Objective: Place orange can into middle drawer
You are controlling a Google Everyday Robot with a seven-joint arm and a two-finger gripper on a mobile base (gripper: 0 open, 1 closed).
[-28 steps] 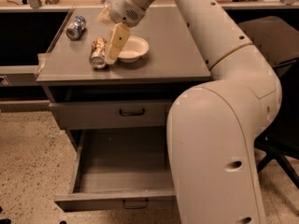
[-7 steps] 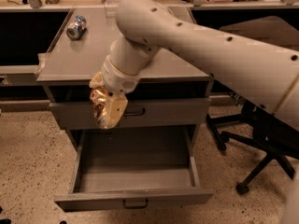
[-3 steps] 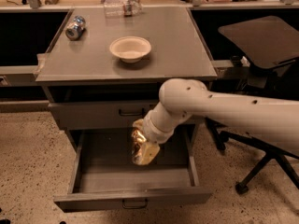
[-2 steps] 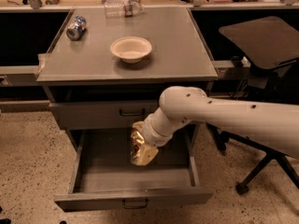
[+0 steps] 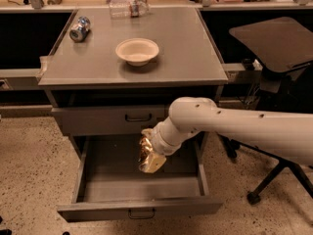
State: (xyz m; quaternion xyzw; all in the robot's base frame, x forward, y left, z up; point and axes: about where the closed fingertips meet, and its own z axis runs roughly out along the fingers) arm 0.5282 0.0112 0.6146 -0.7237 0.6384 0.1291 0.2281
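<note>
The orange can (image 5: 144, 150) is shiny orange-gold and sits in my gripper (image 5: 148, 156), which is shut on it. The gripper hangs over the open drawer (image 5: 138, 207), the cabinet's lowest drawer, pulled out with a small dark handle on its front. The can is above the drawer's middle, held off the drawer floor. My white arm (image 5: 230, 126) reaches in from the right.
A closed drawer (image 5: 110, 119) with a like handle is above. On the cabinet top stand a cream bowl (image 5: 137, 51), a blue-and-silver can (image 5: 79, 29) at the far left and a clear container (image 5: 128, 7). A black office chair (image 5: 274, 43) stands to the right.
The gripper carried the can from the cabinet top down over the open drawer. In the last second it has barely moved, shifting slightly.
</note>
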